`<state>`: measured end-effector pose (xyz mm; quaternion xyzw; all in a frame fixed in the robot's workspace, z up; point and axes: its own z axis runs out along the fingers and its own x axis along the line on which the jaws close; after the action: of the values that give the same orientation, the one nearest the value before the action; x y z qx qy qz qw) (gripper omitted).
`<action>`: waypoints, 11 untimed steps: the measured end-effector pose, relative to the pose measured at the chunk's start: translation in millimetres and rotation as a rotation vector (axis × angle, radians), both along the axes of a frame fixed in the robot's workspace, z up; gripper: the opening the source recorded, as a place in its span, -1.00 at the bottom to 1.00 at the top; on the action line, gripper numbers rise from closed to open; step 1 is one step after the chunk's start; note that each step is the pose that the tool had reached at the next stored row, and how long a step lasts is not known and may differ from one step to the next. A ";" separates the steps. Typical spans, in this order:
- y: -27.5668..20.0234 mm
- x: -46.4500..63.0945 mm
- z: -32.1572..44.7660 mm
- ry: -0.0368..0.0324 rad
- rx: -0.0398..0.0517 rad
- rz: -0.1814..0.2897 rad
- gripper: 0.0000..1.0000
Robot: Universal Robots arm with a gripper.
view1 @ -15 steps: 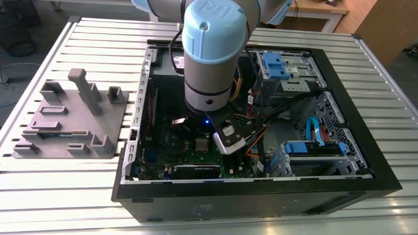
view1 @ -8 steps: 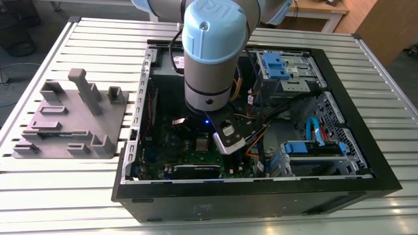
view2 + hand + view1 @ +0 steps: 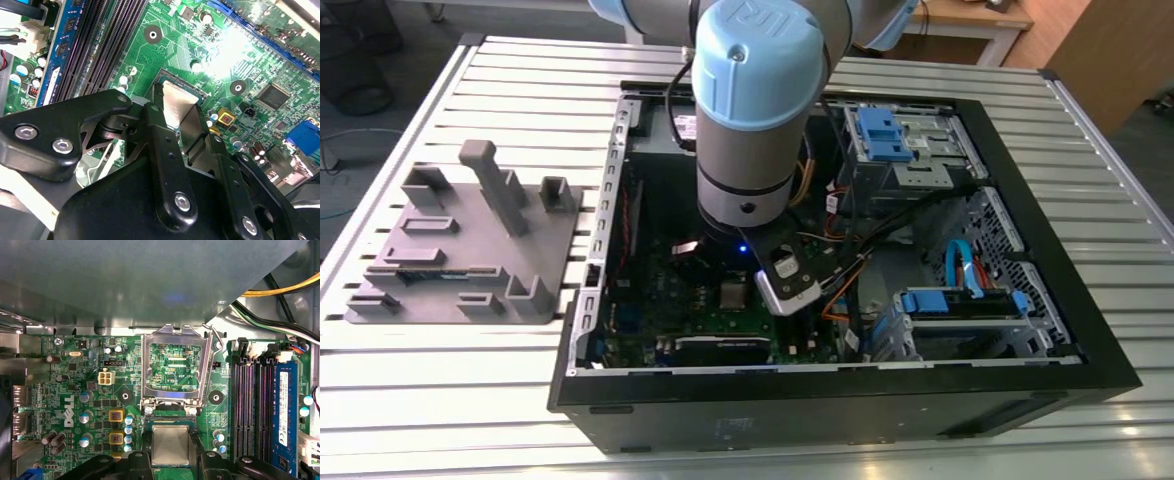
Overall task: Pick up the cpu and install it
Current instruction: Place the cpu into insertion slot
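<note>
The cpu (image 3: 171, 444) is a small silvery square lying flat at the socket on the green motherboard (image 3: 95, 390). In both wrist views my gripper (image 3: 171, 452) straddles it, with the black fingers (image 3: 160, 135) pressed against two opposite edges of the cpu (image 3: 176, 102). The silver socket frame (image 3: 146, 365) stands flipped open just beyond the chip, baring a green patch of board inside it. In the exterior view my arm (image 3: 744, 150) reaches straight down into the open computer case (image 3: 1067, 340).
Black memory slots (image 3: 250, 405) and a blue memory stick (image 3: 285, 410) run beside the socket. Yellow and black cables (image 3: 280, 295) hang above them. Capacitors (image 3: 85, 417) stand on the socket's other side. A grey plastic fixture (image 3: 460, 250) sits on the slatted table at the exterior view's left.
</note>
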<state>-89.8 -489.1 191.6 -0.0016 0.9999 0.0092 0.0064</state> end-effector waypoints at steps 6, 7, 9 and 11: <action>-0.1 1.4 -0.5 0.0004 -0.0008 0.000 -0.23; -0.1 1.5 -0.6 0.0004 -0.0006 0.000 -0.23; -0.1 1.6 -0.7 0.0002 -0.0004 0.000 -0.23; 0.0 1.6 -0.8 0.0002 -0.0003 0.000 -0.23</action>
<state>-88.2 -489.2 190.8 -0.0016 0.9999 0.0091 0.0063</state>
